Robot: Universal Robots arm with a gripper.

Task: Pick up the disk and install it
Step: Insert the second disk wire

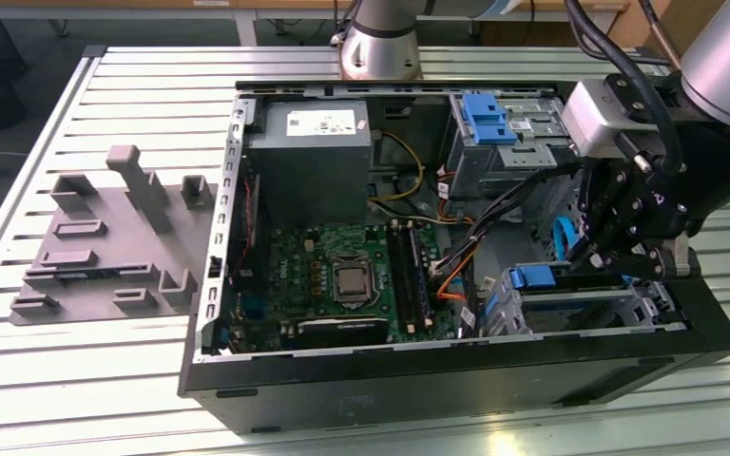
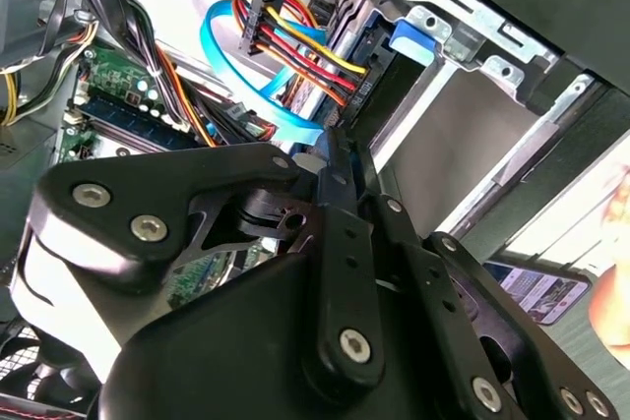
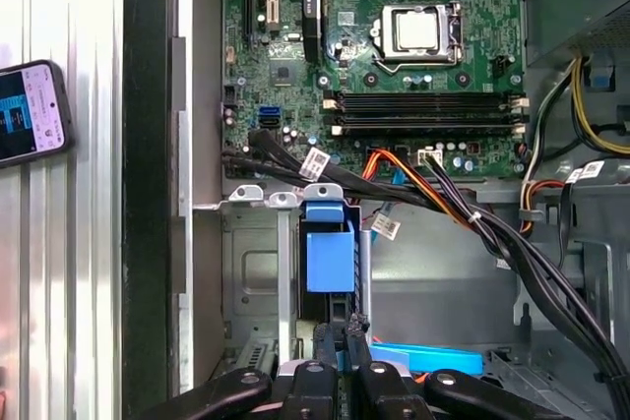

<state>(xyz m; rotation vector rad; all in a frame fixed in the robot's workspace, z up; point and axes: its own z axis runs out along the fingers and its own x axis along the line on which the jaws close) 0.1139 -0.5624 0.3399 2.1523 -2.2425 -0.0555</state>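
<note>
Open case — blue-railed disk inside

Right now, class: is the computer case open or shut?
Open: the computer case has no side cover on, and the motherboard lies exposed.

Slatted metal table, pale and glossy under overhead light; dark floor beyond its far edge; wooden bench behind.

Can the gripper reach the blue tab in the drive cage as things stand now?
Probably yes. The gripper sits just short of the blue tab, with nothing between them; the black cables pass beyond it.
</note>
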